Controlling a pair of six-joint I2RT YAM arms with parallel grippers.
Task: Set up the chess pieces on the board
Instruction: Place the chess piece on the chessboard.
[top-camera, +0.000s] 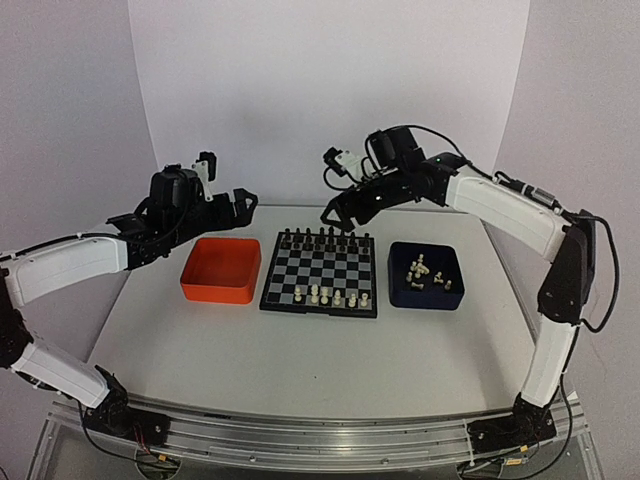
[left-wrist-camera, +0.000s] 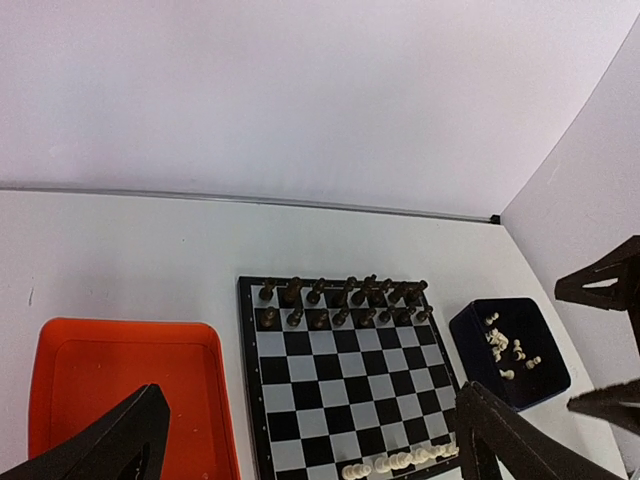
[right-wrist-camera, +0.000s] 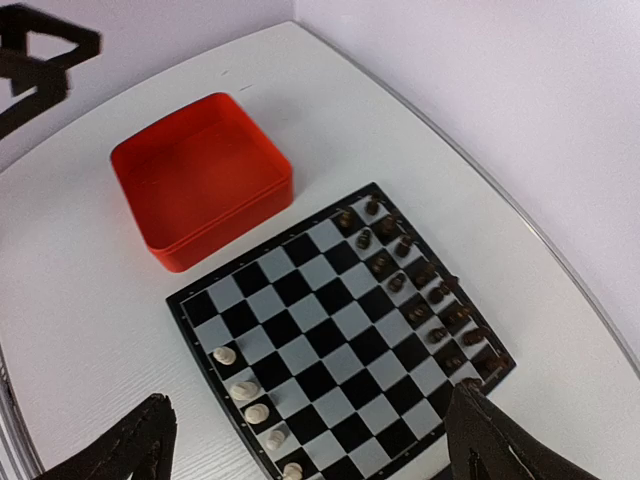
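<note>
From above, the board (top-camera: 320, 272) sat mid-bench with chess pieces (top-camera: 330, 295) along its 6 o'clock edge and more in the blue tray (top-camera: 425, 276) at its 3 o'clock. The right jaws hung over its 12 o'clock edge, the left jaws off at 10 o'clock. Left wrist view: jaws wide apart and empty, board low between them. Right wrist view: jaws spread, gripping nothing, cream pieces at 6 o'clock between them.

3 cams, all above board (top-camera: 320, 268)
</note>
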